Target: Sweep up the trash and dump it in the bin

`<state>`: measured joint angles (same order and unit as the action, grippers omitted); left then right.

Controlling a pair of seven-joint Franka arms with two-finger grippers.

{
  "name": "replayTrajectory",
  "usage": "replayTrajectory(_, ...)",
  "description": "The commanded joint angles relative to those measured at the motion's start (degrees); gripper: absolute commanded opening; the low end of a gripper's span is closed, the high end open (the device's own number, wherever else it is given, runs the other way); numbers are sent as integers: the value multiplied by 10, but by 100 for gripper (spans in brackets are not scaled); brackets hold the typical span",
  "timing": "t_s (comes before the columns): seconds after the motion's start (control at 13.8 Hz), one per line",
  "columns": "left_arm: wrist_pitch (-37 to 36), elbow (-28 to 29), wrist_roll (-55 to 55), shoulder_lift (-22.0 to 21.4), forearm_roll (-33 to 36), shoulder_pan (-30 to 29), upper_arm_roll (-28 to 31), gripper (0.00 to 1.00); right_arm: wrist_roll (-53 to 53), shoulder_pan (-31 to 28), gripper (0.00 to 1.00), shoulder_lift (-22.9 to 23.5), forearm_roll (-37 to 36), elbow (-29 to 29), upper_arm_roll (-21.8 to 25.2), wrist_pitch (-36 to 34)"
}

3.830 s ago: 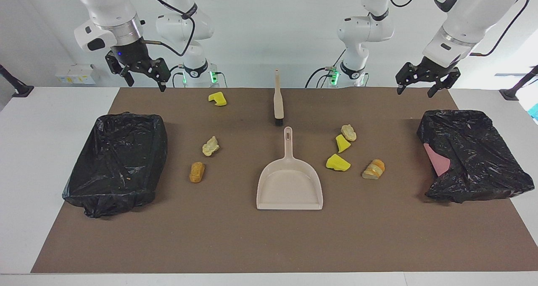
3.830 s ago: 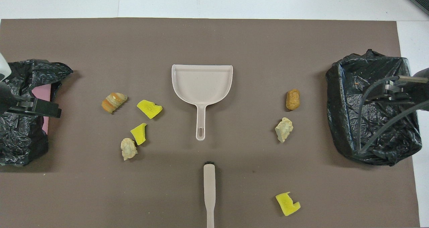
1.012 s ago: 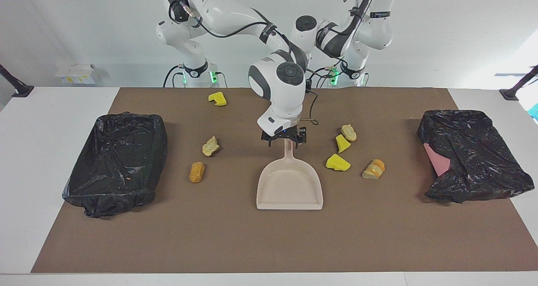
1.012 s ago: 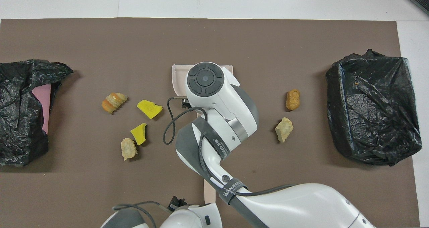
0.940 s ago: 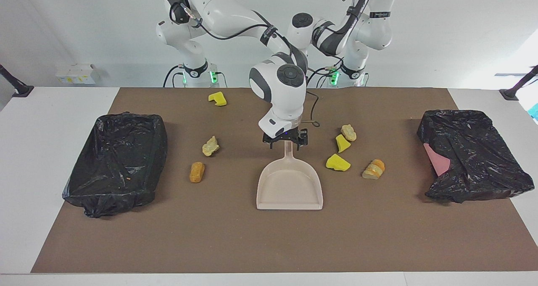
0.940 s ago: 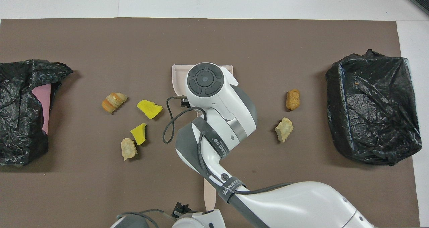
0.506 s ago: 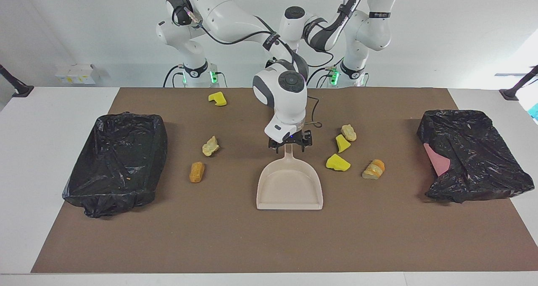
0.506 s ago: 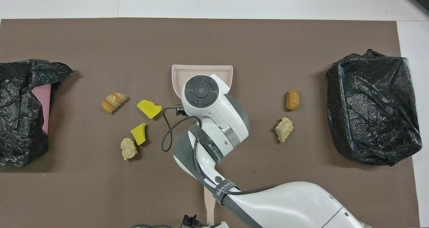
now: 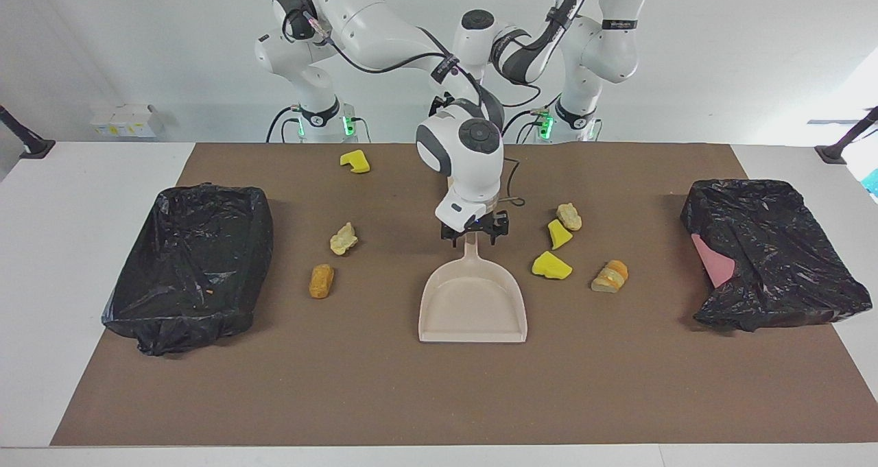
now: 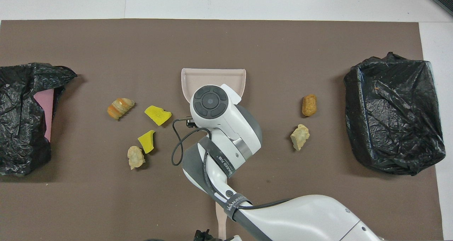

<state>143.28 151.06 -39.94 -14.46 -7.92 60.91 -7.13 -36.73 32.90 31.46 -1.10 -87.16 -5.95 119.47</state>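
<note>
Several trash scraps lie on the brown mat. A yellow chunk, a beige lump and an orange-brown lump lie toward the right arm's end. Two yellow chunks, a beige lump and a bread slice lie toward the left arm's end. The beige dustpan lies mid-table, handle toward the robots. My right gripper is low over that handle, open, one finger on each side. Only a dark bit of my left gripper shows, beside the brush handle.
A bin lined with a black bag stands at the right arm's end of the table. A second black bag, with something pink showing under it, lies at the left arm's end. The right arm hides the brush in the facing view.
My right gripper has sunk lower around the dustpan handle. The left arm's hand has slid toward the robots, almost out of the overhead view. Nothing on the mat has moved.
</note>
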Motion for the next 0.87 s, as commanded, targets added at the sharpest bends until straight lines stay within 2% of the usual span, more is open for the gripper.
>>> replayTrajectory(0.0,25,6,-10,16,-5,4,-1,90,10,-3,24,-18,1,-21,-2,-5)
replayTrajectory(0.07,26,6,-10,17,-4,3,0,83,10,-3,10,-19,1,-21,-2,-8)
replayTrajectory(0.14,25,0,-9,23,-4,0,0,80,19,-3,0,-20,0,-21,-2,-10)
replayTrajectory(0.36,13,-13,-10,22,-4,-5,1,79,39,-9,0,-36,4,-19,-2,-30)
replayTrajectory(0.43,11,-16,-12,22,-4,-5,1,75,60,-11,0,-41,1,-17,-2,-36)
replayTrajectory(0.65,3,-17,-20,23,-3,-6,2,35,128,-36,0,-71,1,-16,-1,-48)
replayTrajectory(0.72,0,-16,-22,22,-3,-7,2,19,165,-49,0,-83,1,-16,-1,-60)
replayTrajectory(0.79,-9,-17,-29,22,-3,-7,4,8,216,-63,0,-94,2,-16,-2,-77)
